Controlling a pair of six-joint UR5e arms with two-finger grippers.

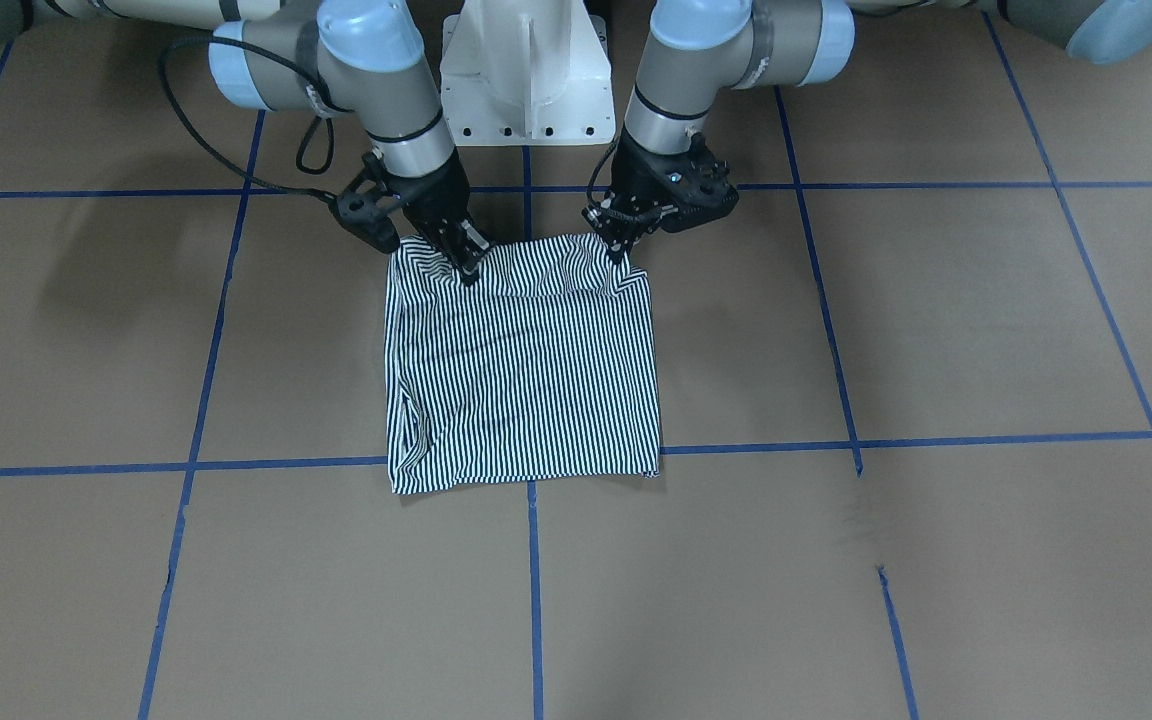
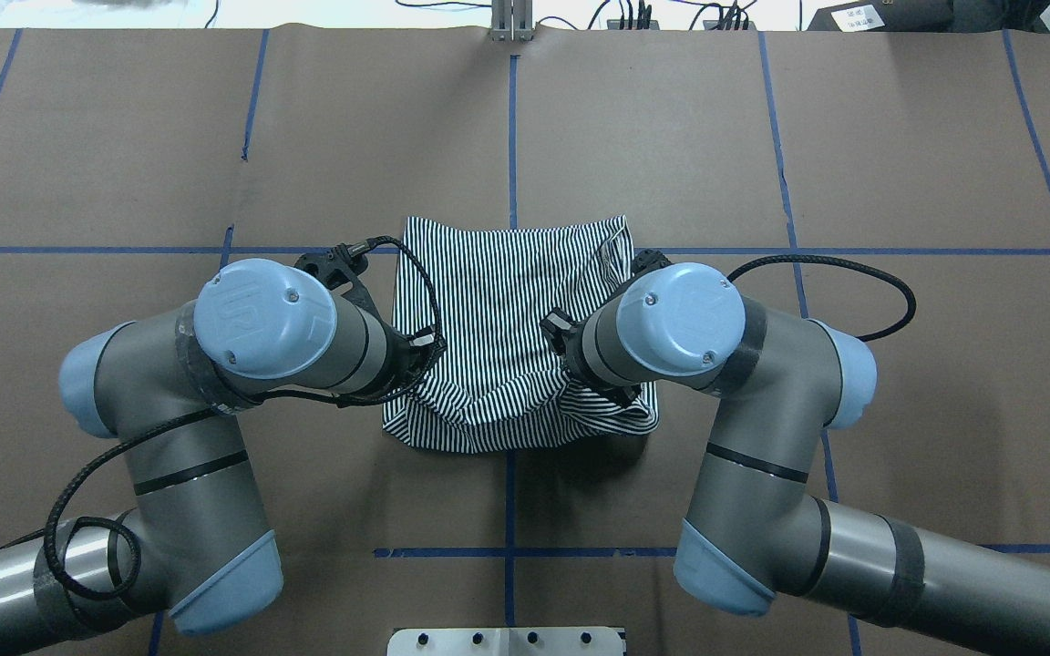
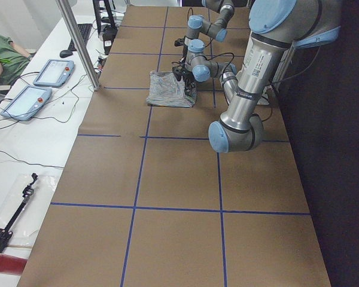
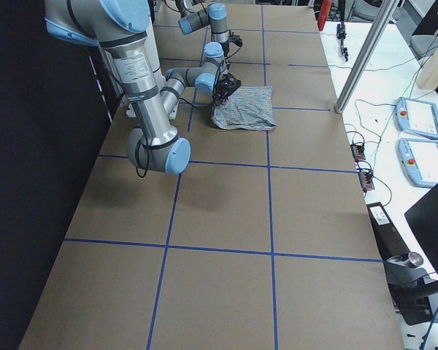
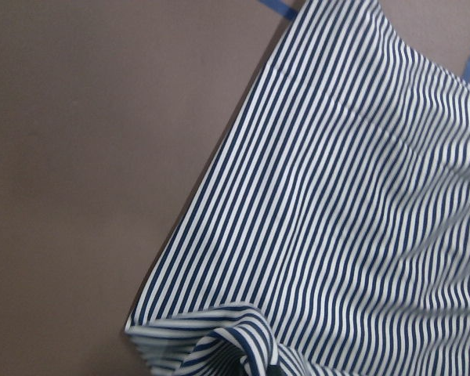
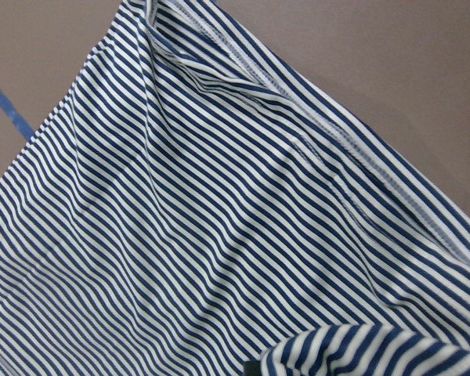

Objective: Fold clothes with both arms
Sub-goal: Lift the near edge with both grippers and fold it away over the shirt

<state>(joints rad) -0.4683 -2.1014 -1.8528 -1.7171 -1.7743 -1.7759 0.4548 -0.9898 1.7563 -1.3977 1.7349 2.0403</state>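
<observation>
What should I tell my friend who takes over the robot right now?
Left gripper: shut on the shirt, at its edge nearest the robot.
Right gripper: shut on the same edge, other corner.
The shirt lies as a rough square on the table, held edge bunched.
Done: sides look folded in.
To do: probably carry the held edge over to the far edge, then let go.

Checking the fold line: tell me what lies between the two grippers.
Only the raised, rumpled edge of the shirt runs from the left gripper to the right gripper, with no other object there; the front-facing view shows it.
</observation>
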